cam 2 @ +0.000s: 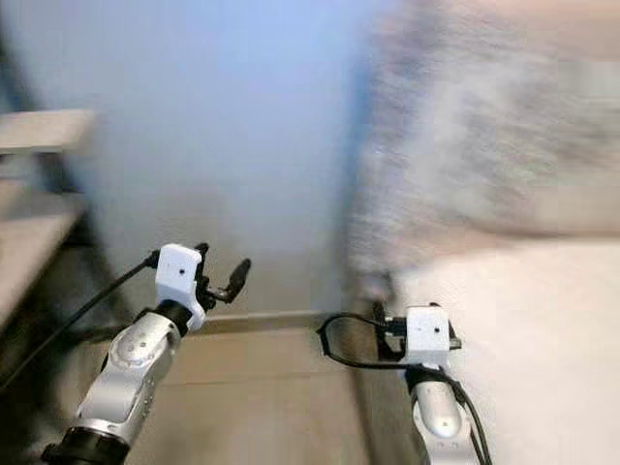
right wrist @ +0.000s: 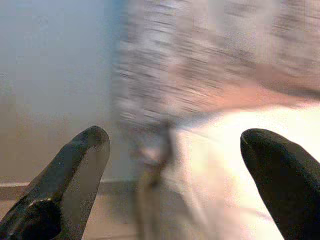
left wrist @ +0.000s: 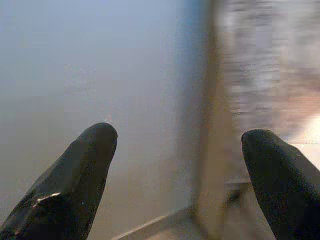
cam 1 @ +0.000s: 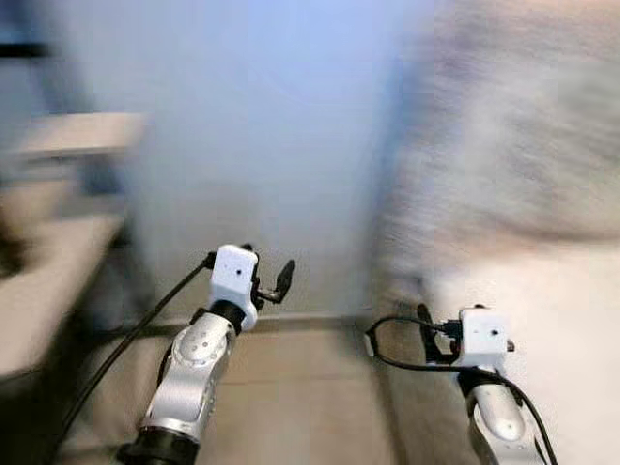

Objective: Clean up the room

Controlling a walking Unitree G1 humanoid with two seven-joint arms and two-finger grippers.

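The whole picture is smeared by camera motion, and no loose object to tidy can be made out. My left gripper (cam 1: 270, 280) is raised in front of a pale blue wall (cam 1: 262, 145); its two black fingers (left wrist: 92, 150) stand wide apart with nothing between them. Lower and to the right, my right gripper (cam 1: 426, 325) hangs beside a white bed-like surface (cam 1: 542, 291). It is open too, and its fingers (right wrist: 90, 147) are empty.
A blurred grey patterned mass (cam 1: 504, 126) rises above the white surface at the right. Beige shelves or a desk (cam 1: 58, 252) stand at the left. Tan floor (cam 1: 291, 397) runs between them to a baseboard (cam 1: 310, 320) at the wall.
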